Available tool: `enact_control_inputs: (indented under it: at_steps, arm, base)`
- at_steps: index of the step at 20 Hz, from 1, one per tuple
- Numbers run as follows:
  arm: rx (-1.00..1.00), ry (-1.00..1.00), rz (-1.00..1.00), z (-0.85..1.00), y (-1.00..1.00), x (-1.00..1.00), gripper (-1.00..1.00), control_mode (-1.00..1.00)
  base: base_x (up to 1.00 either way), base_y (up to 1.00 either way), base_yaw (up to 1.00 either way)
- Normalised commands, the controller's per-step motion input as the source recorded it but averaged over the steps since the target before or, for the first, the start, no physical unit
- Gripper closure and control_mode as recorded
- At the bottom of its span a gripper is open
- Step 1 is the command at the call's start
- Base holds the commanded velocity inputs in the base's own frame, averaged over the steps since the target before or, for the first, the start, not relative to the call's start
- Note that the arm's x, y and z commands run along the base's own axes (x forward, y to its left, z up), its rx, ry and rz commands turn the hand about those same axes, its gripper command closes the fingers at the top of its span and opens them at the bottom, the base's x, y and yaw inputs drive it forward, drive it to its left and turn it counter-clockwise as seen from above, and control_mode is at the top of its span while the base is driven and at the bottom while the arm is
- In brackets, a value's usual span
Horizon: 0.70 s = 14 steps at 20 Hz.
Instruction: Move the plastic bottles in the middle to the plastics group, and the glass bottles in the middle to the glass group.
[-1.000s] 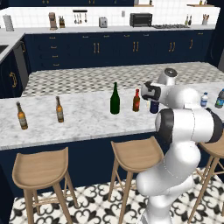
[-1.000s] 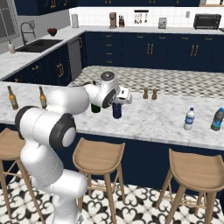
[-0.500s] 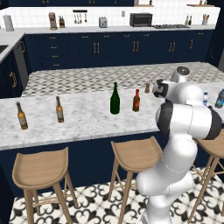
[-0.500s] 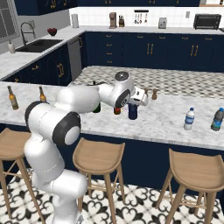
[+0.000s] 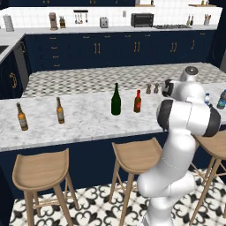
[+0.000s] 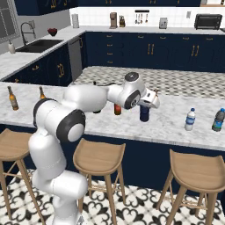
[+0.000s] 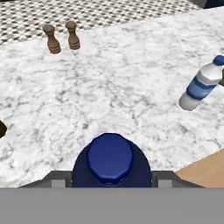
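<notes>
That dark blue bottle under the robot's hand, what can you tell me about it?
The navy-blue bottle is short and squat, with a wide round body, a narrower neck and a blue cap. It looks like opaque plastic. It stands upright over the marble counter, between the red-topped bottle and the clear water bottle. The pincer is shut on it near its top; whether its base touches the counter is unclear.

Two rear base views, one close overhead view, shared counter [image 5: 88, 119]

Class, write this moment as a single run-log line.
phase: carrying to plastics group | gripper: shut on navy bottle | water bottle, teal bottle: ahead | green wine bottle, red-topped bottle: not yet moved
</notes>
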Motion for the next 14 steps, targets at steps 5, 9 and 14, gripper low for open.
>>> enact_control_inputs:
  at_steps: [5, 9, 14]
  arm:
    - [0.0, -0.01, -0.11, -0.01, -0.53, 0.0, 1.0, -1.0]
    - [0.0, -0.02, -0.11, 0.0, -0.49, 0.0, 1.0, -1.0]
    - [0.0, -0.03, -0.08, -0.01, -0.39, 0.05, 1.0, -1.0]
  base:
    - [0.0, 0.0, 0.0]
    - [0.0, 0.0, 0.0]
    - [0.0, 0.0, 0.0]
